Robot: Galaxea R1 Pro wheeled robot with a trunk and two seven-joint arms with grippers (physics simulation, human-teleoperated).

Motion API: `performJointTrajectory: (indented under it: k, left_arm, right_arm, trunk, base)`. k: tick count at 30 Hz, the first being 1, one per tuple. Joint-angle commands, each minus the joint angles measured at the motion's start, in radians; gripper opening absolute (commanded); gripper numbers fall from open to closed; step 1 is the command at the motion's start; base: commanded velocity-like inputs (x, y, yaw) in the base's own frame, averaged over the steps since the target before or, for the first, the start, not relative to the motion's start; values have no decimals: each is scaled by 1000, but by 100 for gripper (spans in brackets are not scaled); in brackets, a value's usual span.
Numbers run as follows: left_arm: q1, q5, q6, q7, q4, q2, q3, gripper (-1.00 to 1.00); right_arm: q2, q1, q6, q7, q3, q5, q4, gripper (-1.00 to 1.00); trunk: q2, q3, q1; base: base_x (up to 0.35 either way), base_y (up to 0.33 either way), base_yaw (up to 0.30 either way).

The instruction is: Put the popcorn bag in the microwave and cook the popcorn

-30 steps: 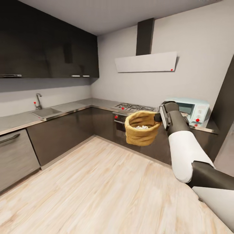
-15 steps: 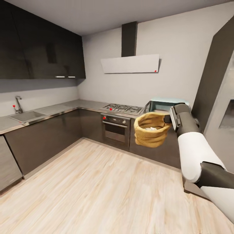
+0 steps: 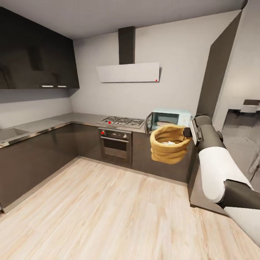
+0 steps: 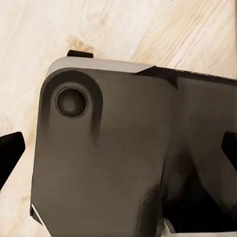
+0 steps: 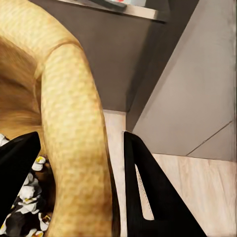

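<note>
Kitchen: sack [image 3: 169, 143] is being pinched by its rim in right claw [image 3: 187, 132], microwave [image 3: 169, 119] lying just beyond, door open.

My two dark fingers [image 5: 148, 197] straddle the popcorn bag [image 5: 69, 123], whose thick rolled mustard rim arcs down the frame's centre left between them. Whitish popcorn [image 5: 27, 197] sits at lower left inside it. Dark cabinet fronts [image 5: 123, 54] fill the top, pale wood floor [image 5: 207, 197] the lower right
</note>
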Motion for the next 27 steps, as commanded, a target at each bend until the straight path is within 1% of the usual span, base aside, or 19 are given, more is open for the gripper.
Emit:
performJointTrajectory:
  k: [1,14,18,20,22,25,27]
  left_arm:
    - [1,6,-2,1,-1,0,2,100]
    - [0,6,-2,1,-1,-2,2,100]
    - [1,6,-2,1,-1,-2,2,100]
    - [1,6,-2,1,-1,-2,2,100]
    - [0,6,-2,1,-1,-1,2,100]
    - [1,6,-2,1,-1,-2,2,100]
    - [1,6,-2,1,-1,-2,2,100]
  right_arm:
    - [0,-2,2,-7,0,-6,0,-100]
    - [3,-1,2,-8,2,-5,-2,-100]
    - [14,-1,2,-7,5,-5,-3,-100]
    - [27,-1,2,-6,6,-6,-3,-100]
    - [47,-1,2,-4,6,-9,-6,-100]
    - [90,-1,2,-2,6,-10,-10,-100]
    - [113,-1,2,-2,6,-11,-11,-100]
  trunk:
    - [-1,-1,0]
    - [-1,6,0]
    - [-1,8,0]
    - [-1,8,0]
    - [-1,8,0]
    - [-1,8,0]
    - [-1,8,0]
  base:
    - [0,0,-251]
    - [0,0,-251]
    - [0,0,-202]
    - [0,0,-40]
    - [0,0,-11]
    - [0,0,-2]
    - [0,0,0]
